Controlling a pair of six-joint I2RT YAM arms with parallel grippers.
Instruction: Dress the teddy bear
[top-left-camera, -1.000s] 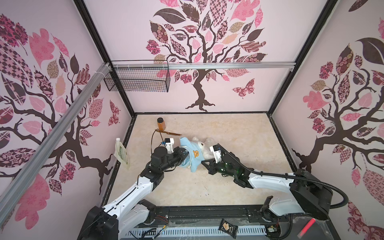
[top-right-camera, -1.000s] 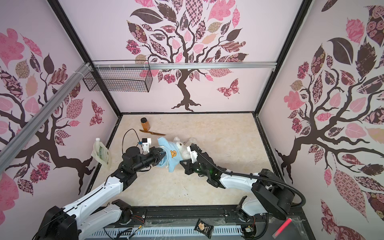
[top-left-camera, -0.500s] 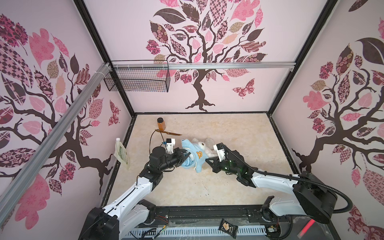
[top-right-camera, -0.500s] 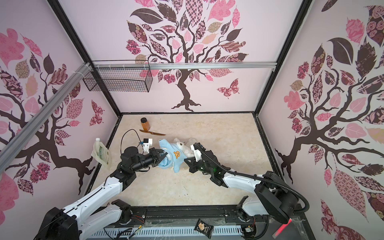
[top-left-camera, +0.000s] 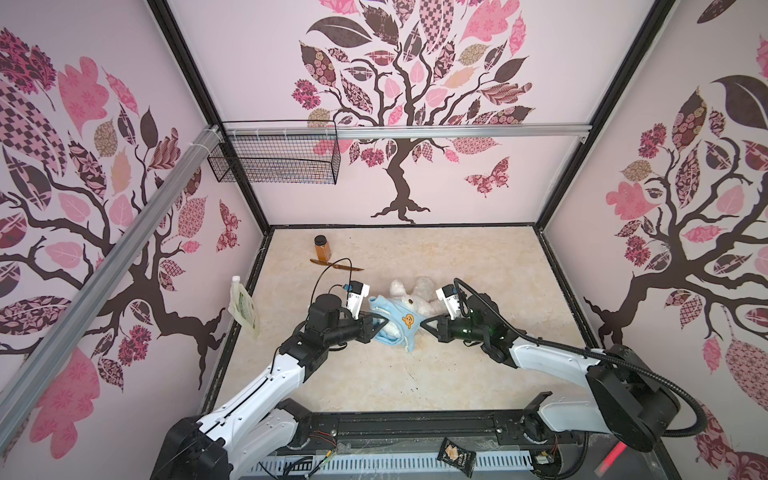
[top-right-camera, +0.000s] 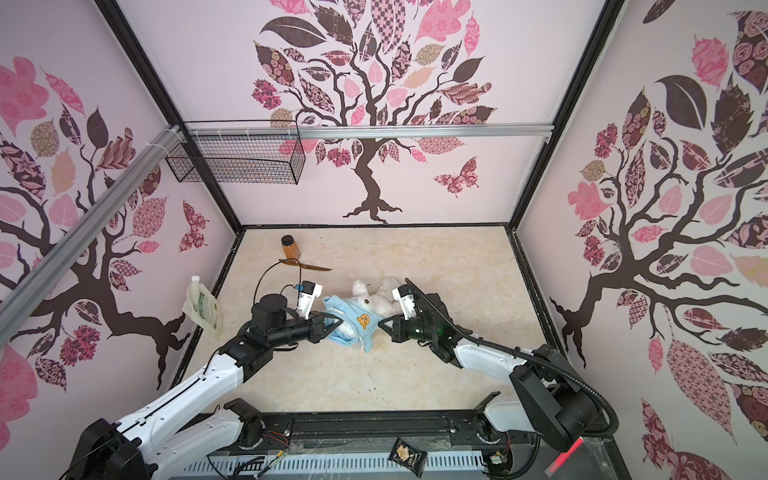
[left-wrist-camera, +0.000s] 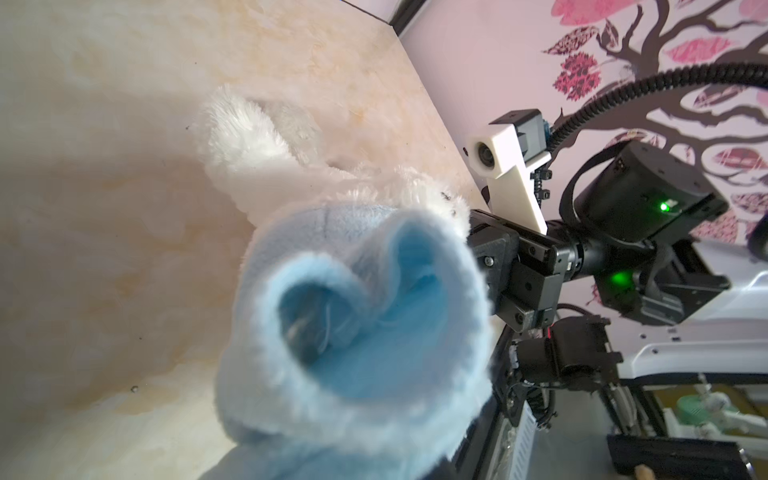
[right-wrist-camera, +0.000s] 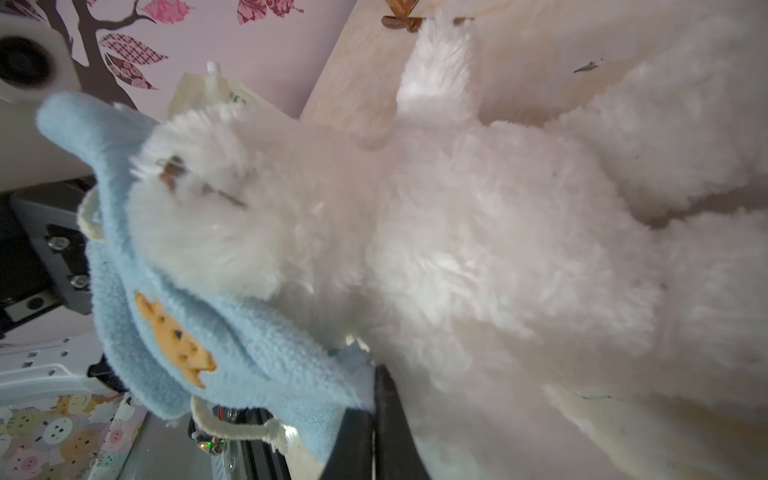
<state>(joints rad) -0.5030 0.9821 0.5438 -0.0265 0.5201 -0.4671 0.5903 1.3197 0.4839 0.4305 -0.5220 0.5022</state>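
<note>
I am clamping my left claw (top-left-camera: 381, 322) and right claw (top-left-camera: 424, 325) tight on the shirt (top-left-camera: 395, 322), stretching it over the bear (top-left-camera: 417, 291) lying mid-way across the table (top-left-camera: 415, 374) (only its head is in, I judge), leaving arms and body bare.

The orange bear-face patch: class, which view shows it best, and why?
Right wrist view: the patch is close, face marks visible. Both top views show it as a tiny orange spot. The left wrist view shows only fleece of the blue shirt.
</note>
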